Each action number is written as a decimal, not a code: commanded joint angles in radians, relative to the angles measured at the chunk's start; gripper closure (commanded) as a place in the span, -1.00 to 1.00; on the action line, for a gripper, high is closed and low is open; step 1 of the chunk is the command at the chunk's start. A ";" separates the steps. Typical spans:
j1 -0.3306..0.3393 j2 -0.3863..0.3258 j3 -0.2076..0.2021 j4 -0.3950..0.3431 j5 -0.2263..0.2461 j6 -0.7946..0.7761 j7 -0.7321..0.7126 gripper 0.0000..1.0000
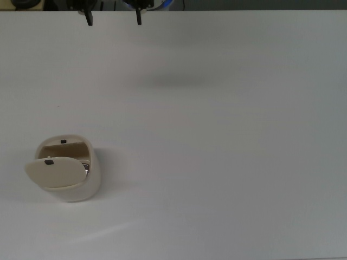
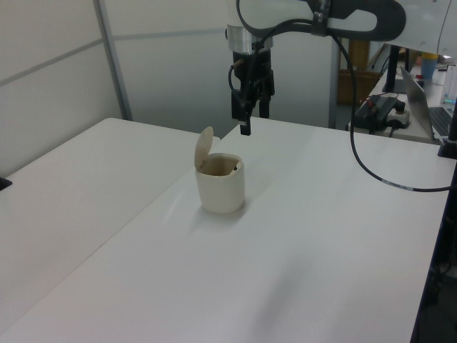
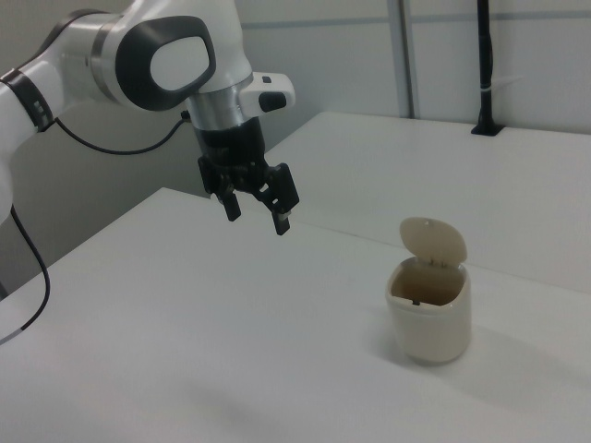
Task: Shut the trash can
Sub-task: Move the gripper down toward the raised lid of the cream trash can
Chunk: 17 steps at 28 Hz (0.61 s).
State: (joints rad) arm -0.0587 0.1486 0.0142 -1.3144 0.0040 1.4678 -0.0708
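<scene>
We see 1 arm and 1 task object. The trash can stands upright on the white counter, near the top view's lower left corner, with its lid swung up on the hinge and standing almost vertical, so the mouth is open (a small dark mark shows inside the rim). The lid leans slightly towards the mouth, yet it stays up unaided: we judge it will need a push before it drops shut.

The hand hangs in the air well apart from the trash can, fingers pointing down and spread wide with nothing between them. In the top view only its 2 fingertips show at the upper edge, far from the trash can. We judge the closing step has not begun, and that an empty, raised hand suits a downward press on the lid.

The counter is plain, matte and bare around the trash can. Behind it we note pale wall panels, a metal post, a black cable and a side desk with equipment.
</scene>
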 commanded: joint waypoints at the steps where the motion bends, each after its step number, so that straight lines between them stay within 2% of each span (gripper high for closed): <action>1: 0.002 0.029 -0.006 -0.016 0.018 0.107 0.008 -1.00; 7: 0.002 0.078 -0.007 -0.014 0.019 0.195 0.020 -0.99; 10: 0.002 0.095 -0.007 -0.014 0.019 0.224 0.022 -0.85; 12: 0.002 0.108 -0.007 -0.014 0.017 0.249 0.025 -0.65; 13: 0.002 0.118 -0.007 -0.014 0.019 0.284 0.046 -0.42; 17: 0.002 0.140 -0.007 -0.014 0.019 0.385 0.141 0.05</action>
State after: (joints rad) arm -0.0604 0.2734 0.0141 -1.3245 0.0040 1.7543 -0.0226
